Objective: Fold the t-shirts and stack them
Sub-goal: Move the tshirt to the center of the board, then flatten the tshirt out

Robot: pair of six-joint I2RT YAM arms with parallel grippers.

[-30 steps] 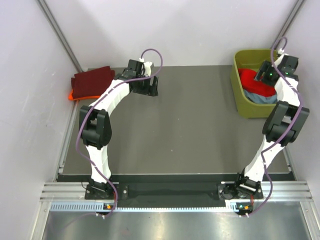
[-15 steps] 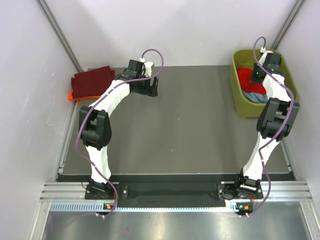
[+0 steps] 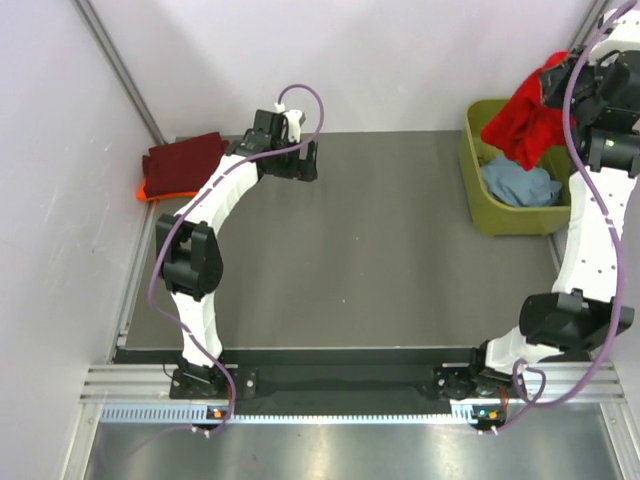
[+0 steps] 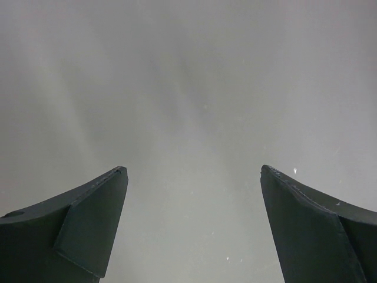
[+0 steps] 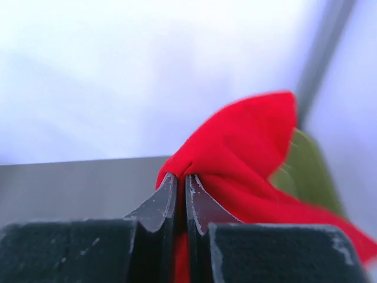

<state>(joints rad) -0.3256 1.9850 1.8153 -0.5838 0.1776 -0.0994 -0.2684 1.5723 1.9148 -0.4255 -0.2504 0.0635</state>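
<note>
My right gripper (image 5: 181, 177) is shut on a fold of the bright red t-shirt (image 5: 247, 153). The red t-shirt (image 3: 525, 120) hangs from it, high above the olive-green tub (image 3: 480, 195) at the back right. A light blue t-shirt (image 3: 520, 185) lies crumpled inside the tub. A dark maroon t-shirt (image 3: 185, 160) lies folded at the back left on top of an orange one (image 3: 146, 191). My left gripper (image 3: 300, 160) stands open over the bare grey table at the back centre; its fingers (image 4: 88, 230) hold nothing.
The dark grey table (image 3: 380, 260) has grey walls at the back and on both sides. Metal posts run up the back corners. The arm bases sit on the rail at the near edge.
My right gripper shut on the red t-shirt inside the tub and lifted it up and to the right, uncovering the light blue one. My left gripper opened slightly wider and shifted a little.
</note>
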